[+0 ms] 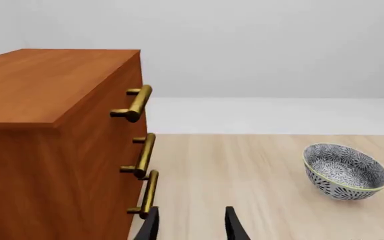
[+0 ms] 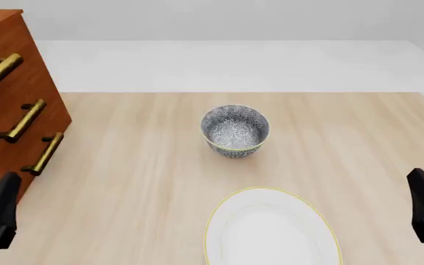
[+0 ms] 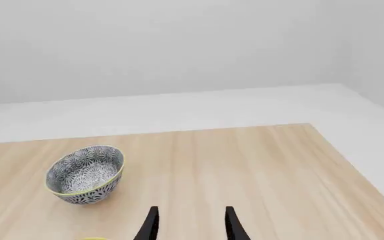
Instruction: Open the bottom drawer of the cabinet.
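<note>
the left gripper (image 1: 190, 225) hangs with fingers spread and empty, just short of the cabinet (image 1: 52, 145) at the table's left edge. the bottom drawer (image 2: 17, 165) is shut, its brass handle (image 1: 146, 194) nearly upright beside the near fingertip. the right gripper (image 3: 190, 225), also spread, is well apart, so the left arm is nearer.
</note>
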Controlling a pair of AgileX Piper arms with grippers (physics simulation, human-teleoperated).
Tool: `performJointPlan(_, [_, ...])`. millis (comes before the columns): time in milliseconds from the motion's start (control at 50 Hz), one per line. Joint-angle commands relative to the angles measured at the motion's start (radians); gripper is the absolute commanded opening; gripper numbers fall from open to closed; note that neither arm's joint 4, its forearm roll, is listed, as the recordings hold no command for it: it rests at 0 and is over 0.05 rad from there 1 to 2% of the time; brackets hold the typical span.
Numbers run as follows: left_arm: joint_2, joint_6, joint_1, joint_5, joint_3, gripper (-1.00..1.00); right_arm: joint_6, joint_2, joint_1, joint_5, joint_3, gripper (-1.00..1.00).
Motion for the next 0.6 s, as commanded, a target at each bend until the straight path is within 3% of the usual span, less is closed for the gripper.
performJointPlan(20, [-0.023,0.030,-0.013,-0.028,0.026,1.00,-0.058,-0.049,0.040,-0.055,0.052,1.00])
performJointPlan(200, [-0.027,0.048,-0.021,-0.029,0.026,1.00,-0.064,-0.048,0.043,-0.056,0.053,1.00])
performJointPlan(460, [-0.028,0.146,-0.034,-0.028,0.026,1.00,-0.068,-0.054,0.052,-0.052,0.051,1.00])
performJointPlan(480, [-0.028,0.170,-0.046,-0.018,0.026,1.00,-0.068,-0.054,0.052,-0.052,0.051,1.00])
performJointPlan(500, [-0.028,0.244,-0.064,-0.022,0.026,1.00,-0.068,-0.054,0.053,-0.054,0.052,1.00])
performJointPlan(600, [-0.026,0.330,-0.062,-0.007,0.025,1.00,-0.068,-0.054,0.055,-0.052,0.049,1.00])
